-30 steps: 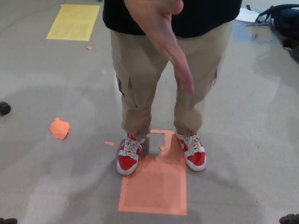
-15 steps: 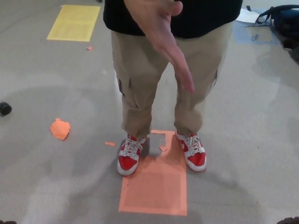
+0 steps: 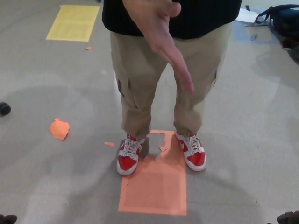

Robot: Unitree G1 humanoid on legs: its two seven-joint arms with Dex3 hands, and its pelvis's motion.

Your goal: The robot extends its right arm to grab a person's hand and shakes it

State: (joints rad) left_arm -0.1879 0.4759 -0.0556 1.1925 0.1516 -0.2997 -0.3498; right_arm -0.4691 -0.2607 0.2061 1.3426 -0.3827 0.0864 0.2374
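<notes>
Top center: person's hand (image 3: 161, 35) was extended w/ open palm, fingers pointing down. Right hand (image 3: 287, 218) barely visible at bottom-right corner, left hand (image 3: 7, 219) bottom-left; finger state can't tell for either.

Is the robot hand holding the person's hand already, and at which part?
No. The person's hand is stretched out, free and ungrasped. Only dark tips of the right robot hand and left robot hand show at the bottom corners.
</notes>
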